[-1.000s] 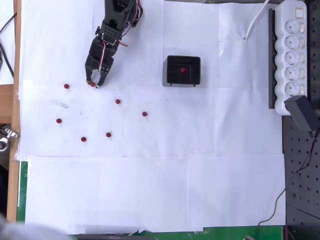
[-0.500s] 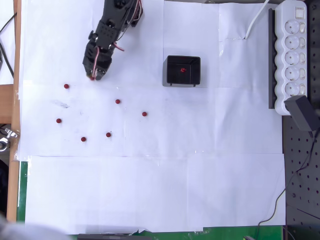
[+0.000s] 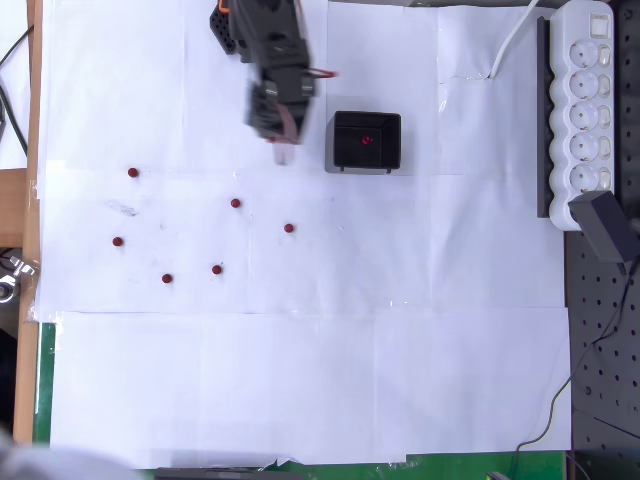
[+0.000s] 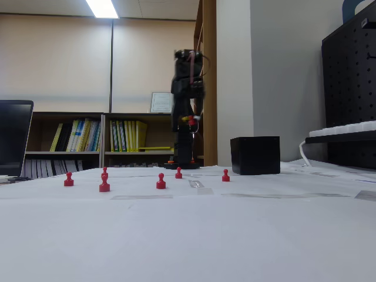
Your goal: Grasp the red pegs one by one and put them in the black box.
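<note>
Six small dark-red pegs [image 3: 235,203] are scattered on the white paper sheet [image 3: 300,380] left of and below the small square black open-topped box [image 3: 366,160] in the overhead view; a seventh red peg [image 3: 366,140] is seen inside the box. In the fixed view the pegs [image 4: 160,181] stand upright in a row, left of the box [image 4: 255,155]. The black arm's gripper [image 3: 284,152] is raised just left of the box, blurred; a red speck [image 4: 191,119] is seen at its tip, so jaw state cannot be told.
</note>
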Robot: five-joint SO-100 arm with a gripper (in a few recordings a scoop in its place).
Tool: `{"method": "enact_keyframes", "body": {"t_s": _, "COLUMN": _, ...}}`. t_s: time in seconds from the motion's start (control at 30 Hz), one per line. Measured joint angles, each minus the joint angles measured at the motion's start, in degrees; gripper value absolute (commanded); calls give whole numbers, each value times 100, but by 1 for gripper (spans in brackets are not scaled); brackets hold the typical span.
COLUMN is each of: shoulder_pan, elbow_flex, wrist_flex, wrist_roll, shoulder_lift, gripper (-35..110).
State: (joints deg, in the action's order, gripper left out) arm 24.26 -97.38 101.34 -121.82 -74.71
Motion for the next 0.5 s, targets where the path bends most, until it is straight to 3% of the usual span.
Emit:
{"method": "enact_keyframes", "body": {"t_s": 0.23, "shoulder_pan": 1661, "elbow_flex": -457, "wrist_flex": -677, "wrist_roll": -940, "shoulder_lift": -1336, "gripper": 0}}
{"method": "enact_keyframes", "body": {"t_s": 0.5, "shoulder_pan": 2057, "elbow_flex": -554, "wrist_flex": -1151, "wrist_roll": -1380, "shoulder_lift": -1925, "gripper": 7}}
